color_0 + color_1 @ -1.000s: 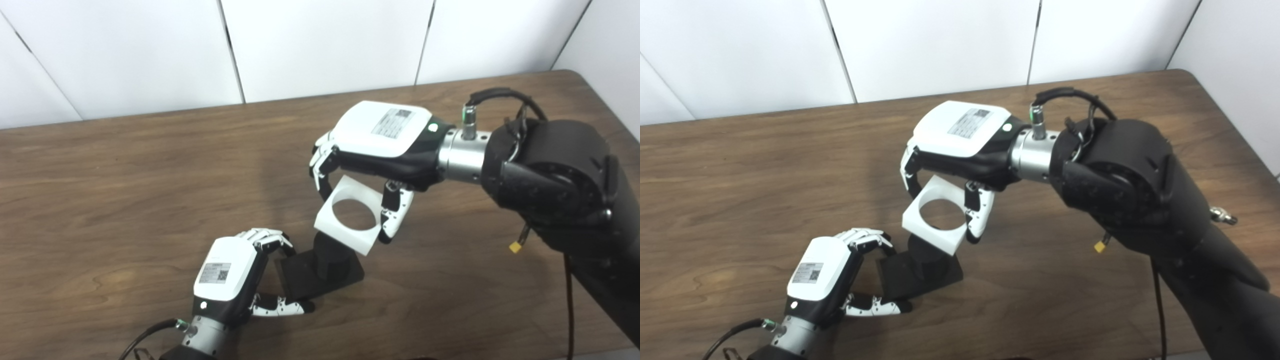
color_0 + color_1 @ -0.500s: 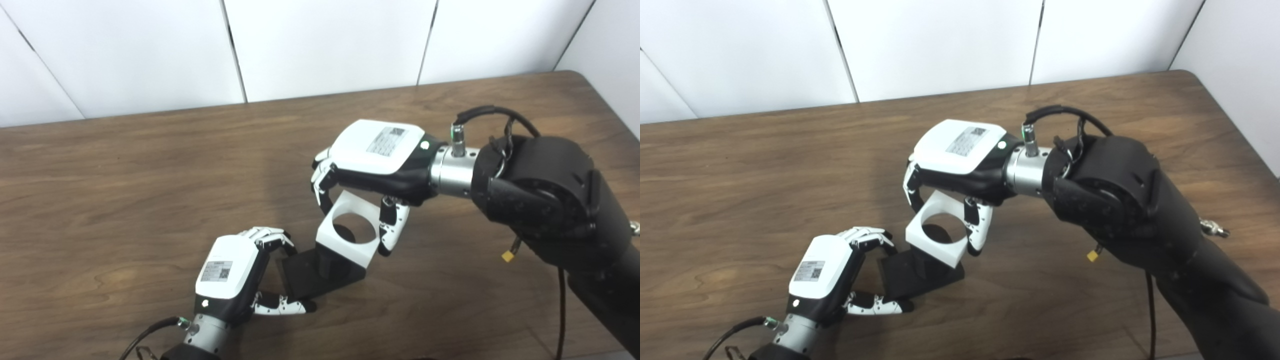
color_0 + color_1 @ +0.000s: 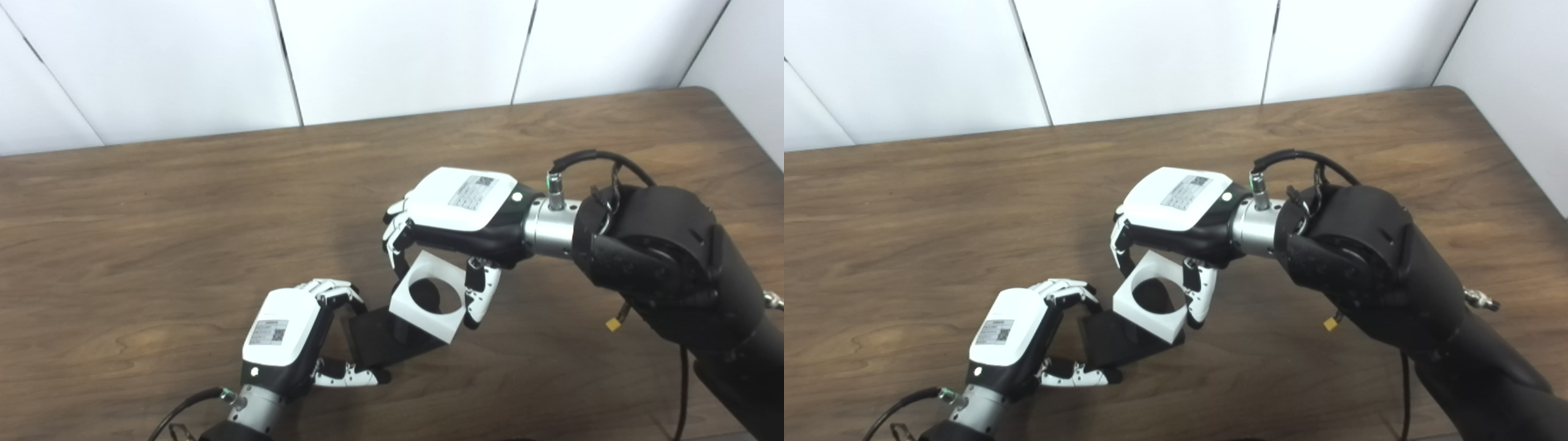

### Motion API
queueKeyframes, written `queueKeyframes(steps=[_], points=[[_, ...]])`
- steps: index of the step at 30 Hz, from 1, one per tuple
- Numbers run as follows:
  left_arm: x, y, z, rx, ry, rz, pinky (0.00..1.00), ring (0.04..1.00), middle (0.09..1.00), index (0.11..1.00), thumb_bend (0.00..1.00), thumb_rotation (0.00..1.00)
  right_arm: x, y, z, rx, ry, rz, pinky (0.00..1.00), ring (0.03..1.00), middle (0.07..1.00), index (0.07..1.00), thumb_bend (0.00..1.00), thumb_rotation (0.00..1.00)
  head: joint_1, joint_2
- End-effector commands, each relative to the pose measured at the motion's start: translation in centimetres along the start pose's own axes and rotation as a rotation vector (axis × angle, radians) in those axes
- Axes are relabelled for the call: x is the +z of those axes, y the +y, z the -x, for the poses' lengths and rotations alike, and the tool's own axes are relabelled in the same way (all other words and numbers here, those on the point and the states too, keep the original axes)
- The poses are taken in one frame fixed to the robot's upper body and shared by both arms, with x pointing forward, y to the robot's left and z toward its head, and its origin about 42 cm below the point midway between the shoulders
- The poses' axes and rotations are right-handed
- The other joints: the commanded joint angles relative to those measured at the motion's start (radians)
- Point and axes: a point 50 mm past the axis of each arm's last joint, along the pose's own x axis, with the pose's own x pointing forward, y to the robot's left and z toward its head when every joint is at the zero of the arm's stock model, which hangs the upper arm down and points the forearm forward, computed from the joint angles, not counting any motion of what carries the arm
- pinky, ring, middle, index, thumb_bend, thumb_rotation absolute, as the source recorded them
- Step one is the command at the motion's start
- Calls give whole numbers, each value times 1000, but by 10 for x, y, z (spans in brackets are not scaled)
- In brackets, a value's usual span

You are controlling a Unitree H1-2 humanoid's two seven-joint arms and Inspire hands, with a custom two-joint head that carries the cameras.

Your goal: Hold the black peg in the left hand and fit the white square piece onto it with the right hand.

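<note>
A black peg [image 3: 427, 295] stands on a flat black square base [image 3: 380, 338] on the wooden table. My left hand [image 3: 283, 339] is shut on the base's left side, fingers above and thumb below. My right hand [image 3: 456, 217] is shut on the white square piece [image 3: 429, 299], pinching it between fingers at the back and thumb at the front right. The piece sits tilted over the peg, and the peg's black top shows inside its round hole [image 3: 1153, 296]. The lower peg is hidden behind the piece.
The brown wooden table [image 3: 153, 233] stretches left and back to a white panelled wall [image 3: 392, 55]. Its right edge and rounded far corner [image 3: 729, 104] lie near my right arm [image 3: 667, 263]. A cable [image 3: 184, 407] trails from the left wrist.
My right hand has come down and slightly toward me with the white piece, which now hangs lower over the peg's top, not yet around it. The left hand has stayed put on the base.
</note>
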Motion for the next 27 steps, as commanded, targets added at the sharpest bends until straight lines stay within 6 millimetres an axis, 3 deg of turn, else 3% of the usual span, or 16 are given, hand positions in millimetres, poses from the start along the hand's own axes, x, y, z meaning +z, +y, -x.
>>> queueKeyframes(steps=[1, 27], points=[[7, -5, 2, -37, -25, 21, 669, 765, 736, 487, 517, 43, 1, -13, 2, -81, 4, 55, 893, 898, 792, 484, 522, 127, -1, 0], [11, -2, 1, -32, -25, 33, 672, 770, 740, 487, 517, 42, 8, -8, -10, -66, -9, 81, 954, 895, 797, 484, 523, 128, 1, 5]])
